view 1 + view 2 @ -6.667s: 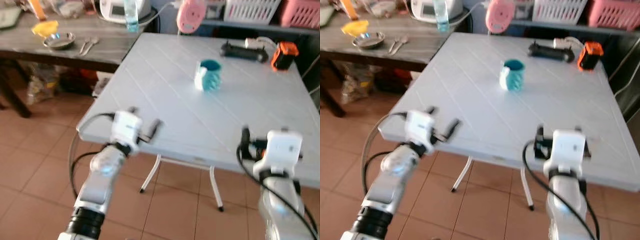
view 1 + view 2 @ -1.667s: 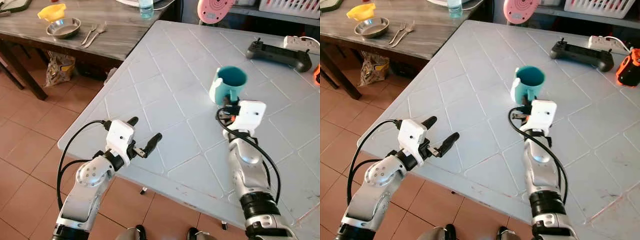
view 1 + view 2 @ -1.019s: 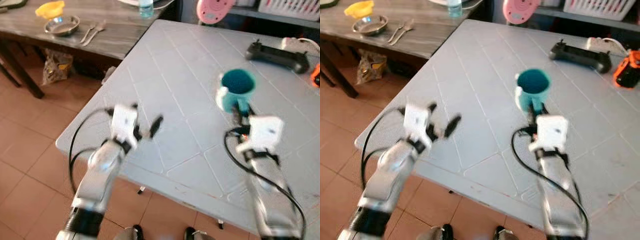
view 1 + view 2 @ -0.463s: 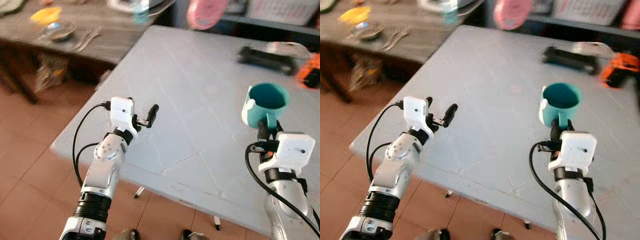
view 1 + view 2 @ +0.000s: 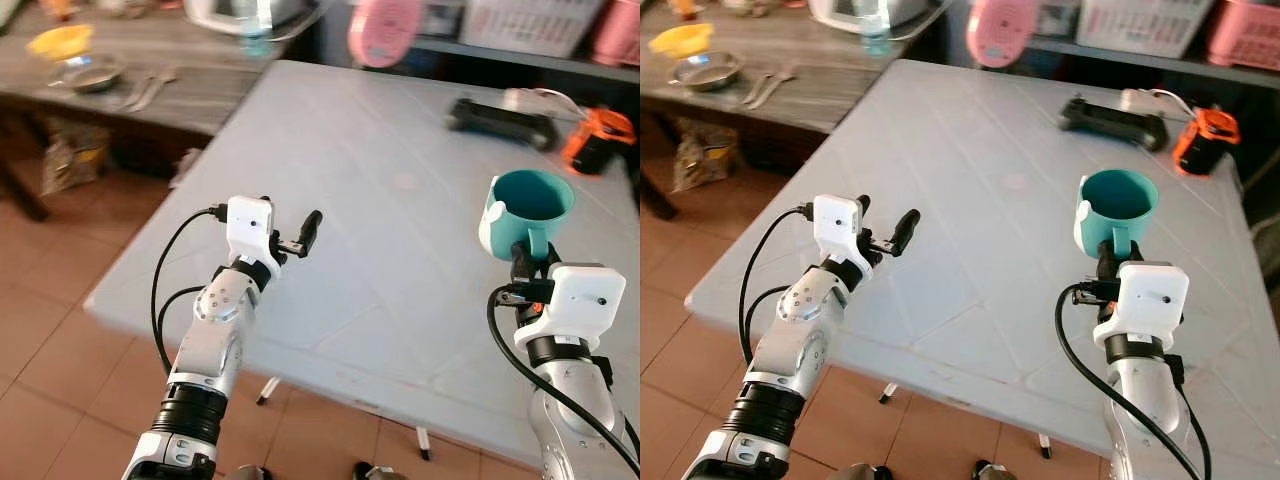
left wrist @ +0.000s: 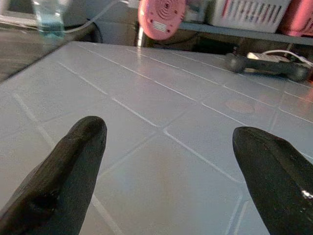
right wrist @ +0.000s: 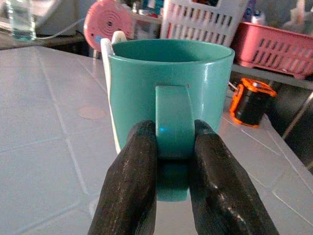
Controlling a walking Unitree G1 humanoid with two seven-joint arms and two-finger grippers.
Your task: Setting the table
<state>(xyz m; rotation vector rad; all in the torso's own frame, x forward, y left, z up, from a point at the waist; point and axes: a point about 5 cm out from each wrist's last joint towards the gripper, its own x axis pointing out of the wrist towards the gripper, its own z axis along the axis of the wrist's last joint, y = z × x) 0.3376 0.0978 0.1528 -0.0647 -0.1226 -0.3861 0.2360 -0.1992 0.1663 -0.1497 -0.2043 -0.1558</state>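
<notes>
While the right pincer [image 7: 173, 147] pinches the handle of the teal mug [image 5: 1117, 209], upright above the white worktop [image 5: 970, 180], the carrying step seems in hand; next comes setting it down; the left pincer [image 6: 171, 161] hangs spread; the right wrist view shows the grip closely.

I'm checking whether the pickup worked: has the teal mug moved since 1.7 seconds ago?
Yes. The teal mug, pinched by its handle in the right gripper, has moved toward the table's right side, away from the left edge.
</notes>
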